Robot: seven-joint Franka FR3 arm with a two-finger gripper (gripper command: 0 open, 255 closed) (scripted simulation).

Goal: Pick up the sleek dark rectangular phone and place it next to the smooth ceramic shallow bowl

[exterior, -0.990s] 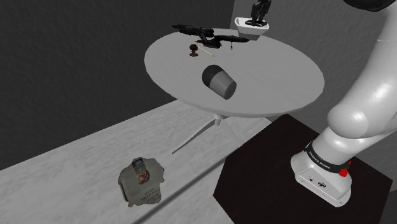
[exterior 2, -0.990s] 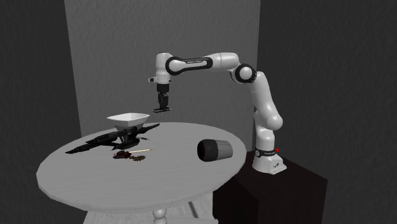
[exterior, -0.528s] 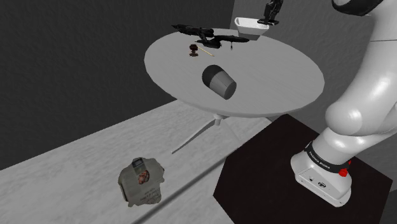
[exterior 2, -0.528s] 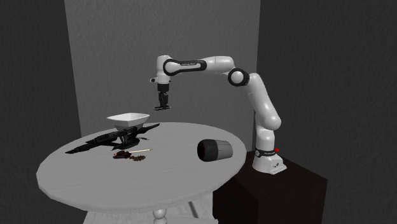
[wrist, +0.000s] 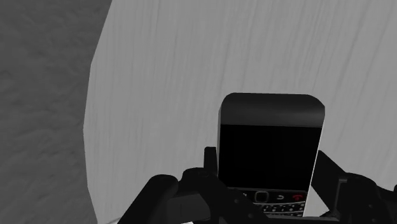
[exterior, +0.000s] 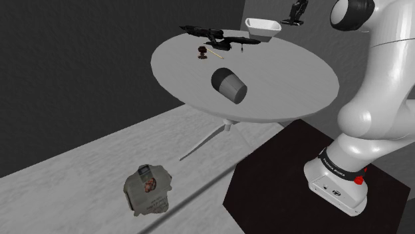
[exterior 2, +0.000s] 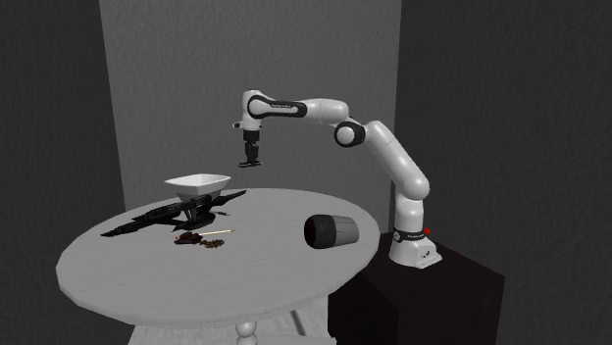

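Between the jaws, pinched at both edges, sits the dark phone (wrist: 270, 149).

one phone (wrist: 270, 146), one bowl (exterior: 261, 28), one cup (exterior: 229, 85), one model craft (exterior: 219, 40), one table (exterior: 286, 93)

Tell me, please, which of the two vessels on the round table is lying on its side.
The dark cylindrical cup near the middle of the table lies on its side; the white bowl by the far edge stands upright.
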